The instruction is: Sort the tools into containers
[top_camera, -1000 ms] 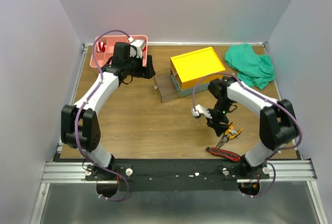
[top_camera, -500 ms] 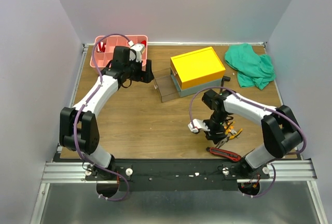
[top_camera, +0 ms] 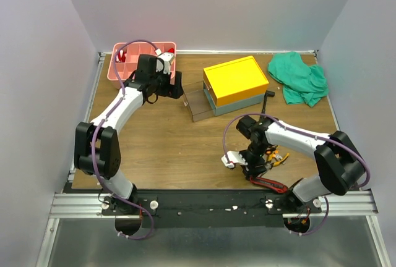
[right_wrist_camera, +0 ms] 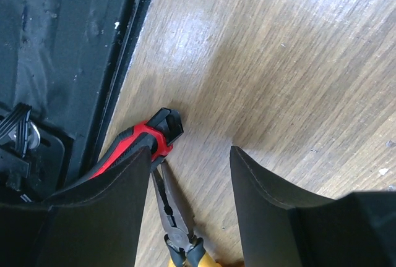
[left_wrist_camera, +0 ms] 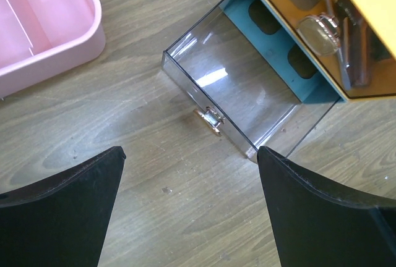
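My left gripper (left_wrist_camera: 190, 151) sat wide open and empty over the clear drawer (left_wrist_camera: 229, 94), right gripper (right_wrist_camera: 190, 149) half open, empty too, above the pliers (right_wrist_camera: 173, 224).

**Wood, plastic, cloth**

The table (right_wrist_camera: 278, 63) is grained wood, faintly shiny. The toolbox (top_camera: 235, 80) has a glossy clear plastic drawer (left_wrist_camera: 235, 94). Left of it the pink tray (left_wrist_camera: 74, 35) is smooth plastic, right of it lies wrinkled green cloth (top_camera: 300, 78). My left fingers (left_wrist_camera: 62, 217) are matt black.
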Controlling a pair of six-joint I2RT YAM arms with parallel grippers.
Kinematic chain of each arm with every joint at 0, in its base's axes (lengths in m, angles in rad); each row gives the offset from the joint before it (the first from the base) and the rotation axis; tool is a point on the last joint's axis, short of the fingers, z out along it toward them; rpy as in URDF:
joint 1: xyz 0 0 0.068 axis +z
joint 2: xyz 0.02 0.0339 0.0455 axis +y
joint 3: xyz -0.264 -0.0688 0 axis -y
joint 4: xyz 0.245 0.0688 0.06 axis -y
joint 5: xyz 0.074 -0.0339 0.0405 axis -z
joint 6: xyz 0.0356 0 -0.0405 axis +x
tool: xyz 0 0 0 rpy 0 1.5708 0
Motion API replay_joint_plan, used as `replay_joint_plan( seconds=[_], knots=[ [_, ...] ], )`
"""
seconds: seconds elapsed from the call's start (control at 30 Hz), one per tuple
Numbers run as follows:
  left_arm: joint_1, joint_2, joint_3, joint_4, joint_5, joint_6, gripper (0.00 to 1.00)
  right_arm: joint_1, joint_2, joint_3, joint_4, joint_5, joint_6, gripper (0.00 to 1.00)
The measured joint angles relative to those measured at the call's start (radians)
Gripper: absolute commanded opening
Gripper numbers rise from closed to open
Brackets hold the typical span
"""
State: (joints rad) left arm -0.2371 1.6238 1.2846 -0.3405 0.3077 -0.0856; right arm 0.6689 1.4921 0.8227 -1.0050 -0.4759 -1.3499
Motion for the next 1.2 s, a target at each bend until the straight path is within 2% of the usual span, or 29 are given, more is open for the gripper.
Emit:
replay_joint_plan(
  seconds=[0.1,0.17,0.4,0.67,0.87,1.2],
  knots=[
    [0.003,0.019,0.001,-0.001,-0.001,0.000,0.99,0.003,0.002,-0.002,0.011,0.000,0.005,0.61],
    [0.006,0.028,0.004,-0.002,-0.001,0.000,0.99,0.009,0.006,-0.002,0.020,0.001,0.007,0.56],
    [0.026,0.037,0.039,-0.005,-0.006,0.004,0.99,0.064,0.029,0.003,0.099,0.020,0.053,0.57],
    [0.038,0.076,0.066,-0.010,-0.008,0.005,0.99,0.084,0.204,0.200,0.181,0.025,0.122,0.57],
    [0.051,0.080,0.086,-0.026,-0.009,0.013,0.99,0.084,0.359,0.433,0.348,0.072,0.175,0.58],
    [0.073,0.011,0.087,-0.052,-0.010,0.023,0.99,0.050,0.338,0.484,0.332,0.093,0.338,0.59]
  ],
)
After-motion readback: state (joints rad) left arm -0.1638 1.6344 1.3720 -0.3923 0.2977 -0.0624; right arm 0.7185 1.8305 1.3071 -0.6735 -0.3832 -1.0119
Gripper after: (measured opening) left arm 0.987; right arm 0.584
